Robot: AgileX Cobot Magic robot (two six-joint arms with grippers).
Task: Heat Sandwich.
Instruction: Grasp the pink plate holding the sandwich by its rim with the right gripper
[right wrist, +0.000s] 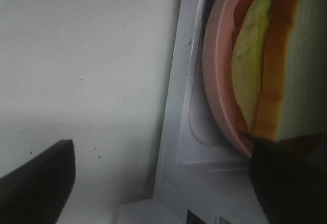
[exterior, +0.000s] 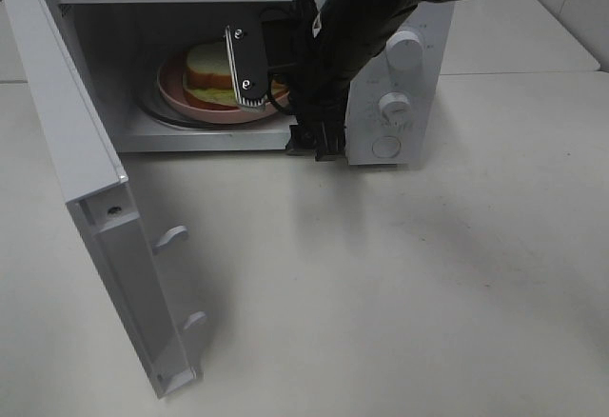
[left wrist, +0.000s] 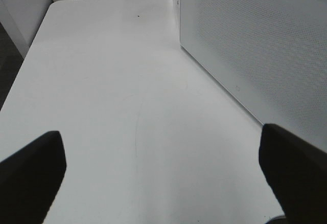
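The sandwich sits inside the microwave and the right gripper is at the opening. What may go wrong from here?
1. The open right gripper is close to the plate; withdrawing, a finger may catch its rim and shift the sandwich.
2. The door stands wide open; swung shut too early, it may hit the arm in the microwave opening.

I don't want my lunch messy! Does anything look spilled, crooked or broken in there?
Nothing stands out. The layered sandwich of white bread, green and orange filling sits whole on the round pink plate inside the white microwave oven, nothing spilled. The open right pincer at the doorway holds nothing.
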